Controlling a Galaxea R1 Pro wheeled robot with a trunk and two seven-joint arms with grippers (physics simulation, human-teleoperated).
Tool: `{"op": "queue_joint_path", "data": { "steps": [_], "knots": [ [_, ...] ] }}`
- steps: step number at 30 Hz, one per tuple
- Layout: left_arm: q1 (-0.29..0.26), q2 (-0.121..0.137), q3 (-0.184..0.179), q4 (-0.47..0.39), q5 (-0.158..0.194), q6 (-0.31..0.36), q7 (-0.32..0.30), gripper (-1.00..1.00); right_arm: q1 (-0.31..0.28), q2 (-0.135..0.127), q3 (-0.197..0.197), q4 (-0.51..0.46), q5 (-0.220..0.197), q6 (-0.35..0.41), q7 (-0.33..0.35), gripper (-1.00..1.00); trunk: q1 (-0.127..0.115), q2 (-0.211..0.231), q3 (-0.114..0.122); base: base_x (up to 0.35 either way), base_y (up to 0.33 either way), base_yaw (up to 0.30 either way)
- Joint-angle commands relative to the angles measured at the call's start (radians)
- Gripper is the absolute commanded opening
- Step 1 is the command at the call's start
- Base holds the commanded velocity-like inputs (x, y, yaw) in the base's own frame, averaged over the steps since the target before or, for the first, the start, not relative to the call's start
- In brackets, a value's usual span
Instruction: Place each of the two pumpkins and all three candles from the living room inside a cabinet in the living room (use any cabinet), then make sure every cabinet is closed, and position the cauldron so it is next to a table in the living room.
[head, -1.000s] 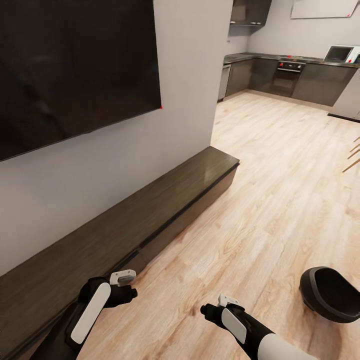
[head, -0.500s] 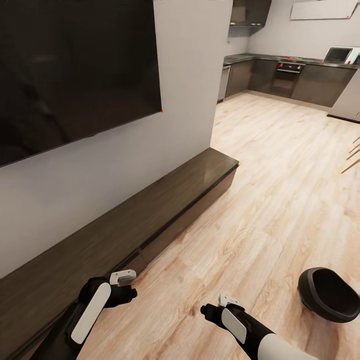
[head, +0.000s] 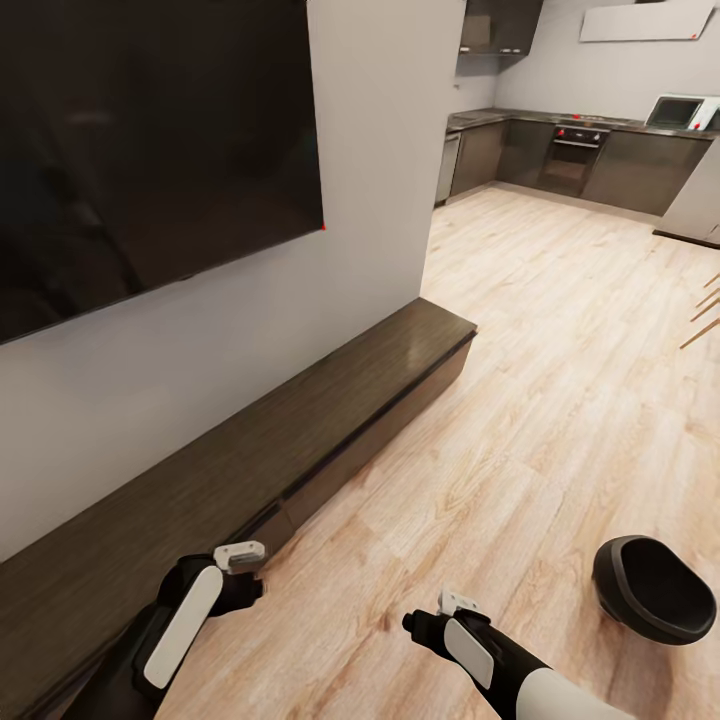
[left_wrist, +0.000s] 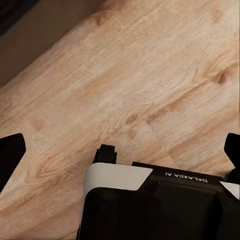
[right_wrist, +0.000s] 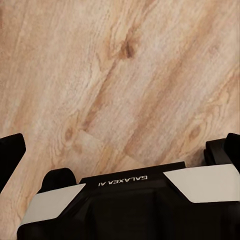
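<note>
Left gripper (head: 243, 556) hangs seemingly open beside closed cabinet (head: 300, 420).

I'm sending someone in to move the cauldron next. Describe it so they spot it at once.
Start at the big black TV on the white wall, with the long dark cabinet beneath it. Step out from the cabinet across the wooden floor, away from the wall: the cauldron sits there alone. It is a round black open-mouthed pot, the only loose thing on the boards.

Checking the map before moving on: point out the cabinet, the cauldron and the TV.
cabinet (head: 330, 400), head view, on its dark wooden top.
cauldron (head: 655, 590), head view, on its black inner bowl.
TV (head: 150, 150), head view, on the middle of its black screen.
</note>
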Motion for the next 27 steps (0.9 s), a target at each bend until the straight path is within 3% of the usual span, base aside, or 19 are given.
{"op": "queue_joint_path", "data": {
  "steps": [1,7,27],
  "knots": [
    [-0.001,-0.001,-0.002,-0.001,0.010,0.001,0.023,1.00,-0.001,-0.001,0.007,-0.002,-0.008,0.002,-0.008,1.00,-0.004,0.007,0.002,0.000,0.000,0.000],
    [-0.001,-0.014,-0.002,0.001,0.003,0.000,0.044,1.00,-0.001,-0.001,0.007,-0.001,-0.008,0.002,-0.008,1.00,-0.027,0.049,0.021,0.000,0.000,0.000],
    [0.000,-0.016,-0.002,-0.005,0.010,0.001,0.043,1.00,-0.001,0.000,0.007,0.013,-0.009,-0.019,-0.008,1.00,-0.027,0.049,0.021,0.000,0.000,0.000]
  ]
}}
